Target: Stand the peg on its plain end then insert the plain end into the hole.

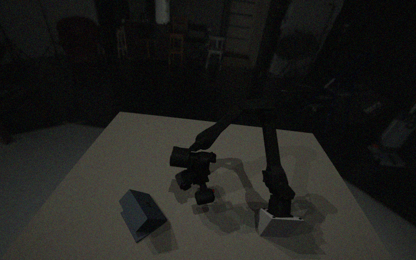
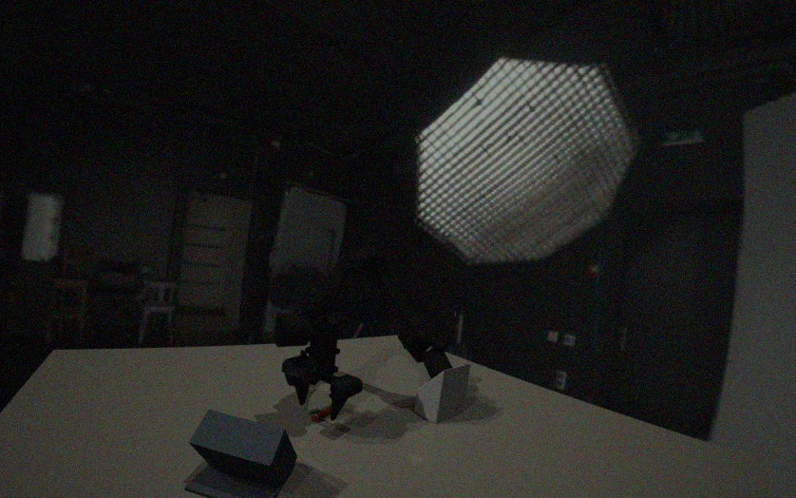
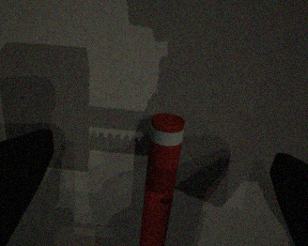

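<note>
The red peg [image 3: 161, 183] [image 2: 325, 411] lies on its side on the table, its white band [image 3: 167, 137] near the far end in the wrist view; its plain end is cut off by that view's lower edge. In the top view only a speck of red shows beside a finger. My gripper [image 3: 164, 152] [image 2: 317, 411] is open and empty, pointing down low over the peg, one finger on each side of it, with gaps on both sides. The blue-grey sloped panel [image 1: 140, 200] [image 2: 237, 437] stands apart from the peg; a small dark hole [image 1: 148, 203] shows in its face.
The light table [image 1: 106, 155] [image 2: 110, 383] bears the panel, peg and arm. The arm's pale base block [image 1: 279, 226] [image 2: 450, 395] stands on the other side of the gripper from the panel. The light is dim, and arm shadows fall around the peg.
</note>
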